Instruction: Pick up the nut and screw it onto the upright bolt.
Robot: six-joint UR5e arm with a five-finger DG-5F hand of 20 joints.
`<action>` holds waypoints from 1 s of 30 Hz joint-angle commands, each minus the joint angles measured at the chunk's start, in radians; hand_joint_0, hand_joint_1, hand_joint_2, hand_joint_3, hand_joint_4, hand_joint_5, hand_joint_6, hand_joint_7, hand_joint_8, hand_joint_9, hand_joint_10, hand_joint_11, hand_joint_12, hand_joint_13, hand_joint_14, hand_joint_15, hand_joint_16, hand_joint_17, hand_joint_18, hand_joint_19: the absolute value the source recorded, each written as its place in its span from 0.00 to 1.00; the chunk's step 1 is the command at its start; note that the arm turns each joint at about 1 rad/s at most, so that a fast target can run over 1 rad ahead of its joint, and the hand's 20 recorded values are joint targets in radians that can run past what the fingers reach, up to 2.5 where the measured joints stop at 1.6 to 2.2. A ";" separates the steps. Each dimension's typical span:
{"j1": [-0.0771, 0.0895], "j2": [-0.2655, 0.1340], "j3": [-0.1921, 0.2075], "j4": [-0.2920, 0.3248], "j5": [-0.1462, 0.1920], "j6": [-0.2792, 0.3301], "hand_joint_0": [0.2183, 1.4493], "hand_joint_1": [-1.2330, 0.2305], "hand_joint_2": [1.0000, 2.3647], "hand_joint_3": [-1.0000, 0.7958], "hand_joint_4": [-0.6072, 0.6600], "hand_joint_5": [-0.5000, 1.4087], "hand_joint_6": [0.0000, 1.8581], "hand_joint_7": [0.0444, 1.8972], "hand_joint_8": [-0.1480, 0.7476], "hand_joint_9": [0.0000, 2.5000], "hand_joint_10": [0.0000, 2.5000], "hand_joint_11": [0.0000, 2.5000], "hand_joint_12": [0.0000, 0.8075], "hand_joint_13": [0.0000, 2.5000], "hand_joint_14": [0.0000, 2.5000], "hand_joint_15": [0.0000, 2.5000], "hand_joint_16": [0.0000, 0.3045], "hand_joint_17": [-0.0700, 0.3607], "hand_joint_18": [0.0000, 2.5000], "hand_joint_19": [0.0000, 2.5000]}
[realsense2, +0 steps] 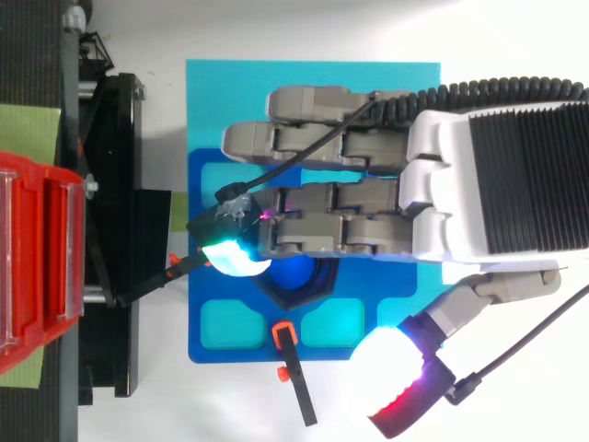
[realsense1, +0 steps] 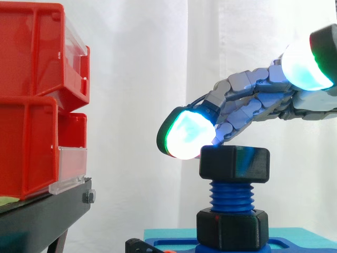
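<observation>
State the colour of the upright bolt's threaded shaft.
Blue; the threaded shaft shows best in the side view, below the black nut.

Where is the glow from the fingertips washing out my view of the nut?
Side view: the pad on the fingers is blown out white-cyan, but the black nut beside it reads clearly, with a bluish sheen on its face. Top view: the same pad's glare covers the nut's left edge, and the fingers shade most of the rest.
</observation>
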 commanded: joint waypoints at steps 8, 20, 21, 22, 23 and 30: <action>-0.020 0.000 0.000 -0.001 -0.014 -0.002 0.23 0.76 0.00 0.28 0.68 0.22 0.27 0.59 0.46 0.23 0.00 0.00 0.24 0.11 0.00 0.00 0.06 0.26 0.00 0.00; -0.052 0.000 0.000 0.005 -0.038 -0.019 0.24 0.73 0.00 0.28 0.67 0.24 0.27 0.69 0.46 0.31 0.00 0.00 0.20 0.17 0.00 0.00 0.04 0.23 0.05 0.00; -0.053 0.000 -0.001 0.005 -0.039 -0.020 0.24 0.72 0.00 0.28 0.67 0.25 0.27 0.70 0.46 0.31 0.00 0.00 0.20 0.17 0.00 0.00 0.04 0.23 0.05 0.00; -0.055 0.000 0.000 0.005 -0.042 -0.020 0.24 0.72 0.00 0.28 0.68 0.25 0.27 0.70 0.46 0.32 0.00 0.00 0.20 0.18 0.00 0.00 0.04 0.23 0.05 0.00; -0.055 0.000 0.000 0.005 -0.042 -0.020 0.25 0.71 0.00 0.28 0.66 0.26 0.27 0.72 0.46 0.34 0.00 0.00 0.20 0.18 0.00 0.00 0.04 0.23 0.06 0.00; -0.073 0.001 0.000 0.014 -0.065 -0.027 0.25 0.68 0.00 0.28 0.60 0.28 0.27 0.77 0.45 0.42 0.00 0.00 0.17 0.25 0.00 0.00 0.03 0.20 0.12 0.00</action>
